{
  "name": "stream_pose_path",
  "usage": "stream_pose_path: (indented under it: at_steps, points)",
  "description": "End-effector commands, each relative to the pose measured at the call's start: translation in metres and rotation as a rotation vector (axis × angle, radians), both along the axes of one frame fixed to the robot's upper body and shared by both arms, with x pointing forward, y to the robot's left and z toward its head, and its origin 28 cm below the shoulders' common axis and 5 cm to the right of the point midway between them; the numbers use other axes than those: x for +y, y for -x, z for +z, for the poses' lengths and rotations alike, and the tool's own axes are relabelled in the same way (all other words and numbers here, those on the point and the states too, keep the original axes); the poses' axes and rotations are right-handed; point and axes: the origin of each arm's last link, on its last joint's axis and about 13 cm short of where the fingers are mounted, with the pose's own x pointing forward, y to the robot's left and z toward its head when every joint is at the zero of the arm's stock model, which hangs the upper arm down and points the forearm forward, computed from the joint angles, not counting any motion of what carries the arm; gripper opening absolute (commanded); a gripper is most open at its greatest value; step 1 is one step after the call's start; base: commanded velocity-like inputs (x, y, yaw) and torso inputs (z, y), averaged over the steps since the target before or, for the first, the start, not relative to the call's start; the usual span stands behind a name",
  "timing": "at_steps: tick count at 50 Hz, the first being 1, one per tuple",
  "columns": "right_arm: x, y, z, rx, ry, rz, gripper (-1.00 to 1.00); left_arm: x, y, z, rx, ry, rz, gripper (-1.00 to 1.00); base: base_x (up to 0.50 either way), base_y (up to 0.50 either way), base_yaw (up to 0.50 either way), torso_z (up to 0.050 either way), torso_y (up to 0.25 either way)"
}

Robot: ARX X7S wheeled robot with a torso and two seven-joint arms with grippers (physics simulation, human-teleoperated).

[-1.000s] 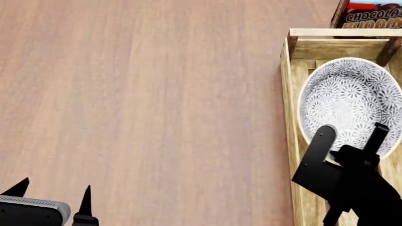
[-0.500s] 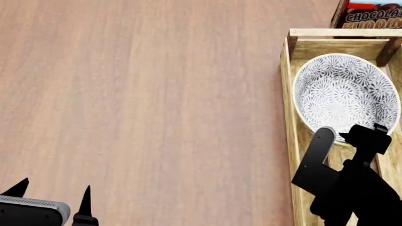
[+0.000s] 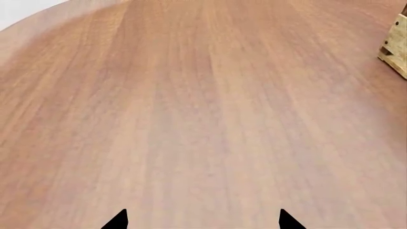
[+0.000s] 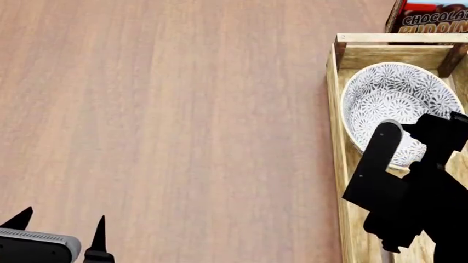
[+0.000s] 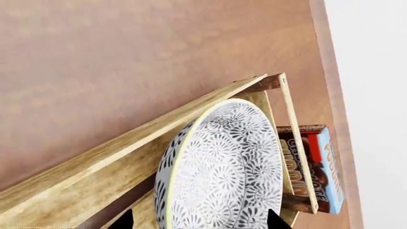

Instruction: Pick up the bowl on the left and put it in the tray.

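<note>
The surface (image 4: 183,109), a wide plain brown wood top, fills most of the head view and carries nothing in its middle.

The tray (image 4: 335,109) stands along the 3 o'clock edge of that view, its long axis running from 12 to 6 o'clock, with two corner posts showing at the far end. Beyond its far end, at about 1 o'clock, a pudding box (image 4: 431,16) peeks in.

The bowl (image 4: 387,98) already sits inside the tray, in the far half, right way up, its rim close to the 9 o'clock wall. In the right wrist view the bowl (image 5: 222,171) fills the space between the two fingertips, and the tray wall (image 5: 127,152) runs beside it.

The right claw (image 4: 420,137) is over the near rim of the bowl, with the bowl lying toward 12 o'clock from it. Its fingers stand spread, one on each side, and I judge that they are not pinching the rim, though the arm hides the contact itself. So the placing looks done, and the move ahead is a plain retreat: back toward 6 o'clock and up, along the tray's long axis, so that neither finger drags the rim or knocks the wall.

The left claw (image 4: 62,230) rests at 7 o'clock, well apart from the tray, its two tips spread with only bare wood between them in its own wrist view (image 3: 203,219). The right arm is far nearer.
</note>
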Motion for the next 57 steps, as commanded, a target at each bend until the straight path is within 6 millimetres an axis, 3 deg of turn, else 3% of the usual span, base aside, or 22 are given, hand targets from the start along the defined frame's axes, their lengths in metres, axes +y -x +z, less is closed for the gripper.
stream_pose_path:
  at_steps: [1,7,11,17,22,28,30,36,37,48,57]
  points:
    - [0.008,0.026,0.030,-0.066,0.026,0.057,1.00,0.000,-0.003,0.002,-0.028,0.042,-0.013,1.00,0.00,0.00,0.00,0.000,0.000]
    - [0.012,0.050,0.029,-0.161,-0.062,0.098,1.00,0.001,-0.002,0.003,-0.029,0.040,-0.010,1.00,0.00,0.00,0.00,0.000,0.000]
    - [0.020,0.063,0.016,-0.269,-0.141,0.094,1.00,0.001,-0.001,0.004,-0.043,0.030,-0.010,1.00,0.00,0.00,0.00,0.000,0.000]
    - [0.032,0.076,-0.008,-0.530,-0.387,-0.049,1.00,0.001,0.001,0.003,-0.068,0.004,-0.001,1.00,0.00,0.00,0.00,0.000,0.000]
    - [0.049,0.097,-0.029,-0.640,-0.659,-0.149,1.00,0.002,0.002,0.000,-0.098,-0.009,0.011,1.00,0.00,0.00,0.00,0.000,0.000]
    - [0.063,0.107,-0.055,-0.709,-0.899,-0.232,1.00,0.005,0.007,-0.011,-0.107,0.015,0.014,1.00,0.00,0.00,0.00,0.000,0.000]
    - [0.071,0.115,-0.080,-0.659,-1.022,-0.262,1.00,0.007,0.011,-0.019,-0.113,0.037,0.004,1.00,0.00,0.00,0.00,0.000,0.000]
    - [0.086,0.130,-0.122,-0.637,-1.176,-0.205,1.00,0.009,0.019,-0.046,-0.106,0.052,-0.002,1.00,0.00,0.00,0.00,0.000,0.000]
    - [0.091,0.131,-0.136,-0.562,-1.237,-0.208,1.00,0.009,0.021,-0.053,-0.096,0.052,0.003,1.00,0.00,0.00,0.00,0.000,0.000]
    - [0.099,0.140,-0.164,-0.426,-1.454,-0.260,1.00,0.011,0.026,-0.069,-0.080,0.072,-0.001,1.00,0.00,0.00,0.00,0.000,0.000]
    - [0.107,0.149,-0.189,-0.337,-1.463,-0.258,1.00,0.009,0.030,-0.088,-0.065,0.069,-0.018,1.00,0.00,0.00,0.00,0.000,0.000]
